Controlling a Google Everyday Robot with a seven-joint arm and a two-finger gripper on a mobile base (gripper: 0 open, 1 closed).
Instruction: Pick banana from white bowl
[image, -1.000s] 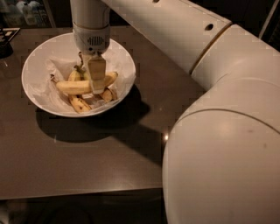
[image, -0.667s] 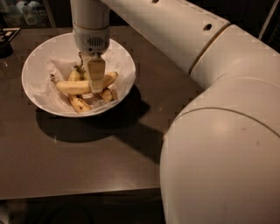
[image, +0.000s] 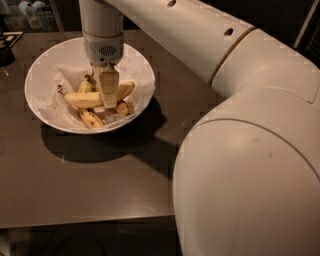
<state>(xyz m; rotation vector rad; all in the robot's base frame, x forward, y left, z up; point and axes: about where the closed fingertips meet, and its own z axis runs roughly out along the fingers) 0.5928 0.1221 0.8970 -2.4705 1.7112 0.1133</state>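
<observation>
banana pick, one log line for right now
gripper: down in white bowl, over banana middle | banana: lying in bowl, not lifted

A dim indoor spot that looks like a kitchen or eating area, though the exact kind of room cannot be told. A dark brown table holds a white bowl lined with crumpled paper, with a long banana lying over smaller bananas. A large white robot arm hangs over it, its gripper down in the bowl. At top left are blurred pale containers.
</observation>
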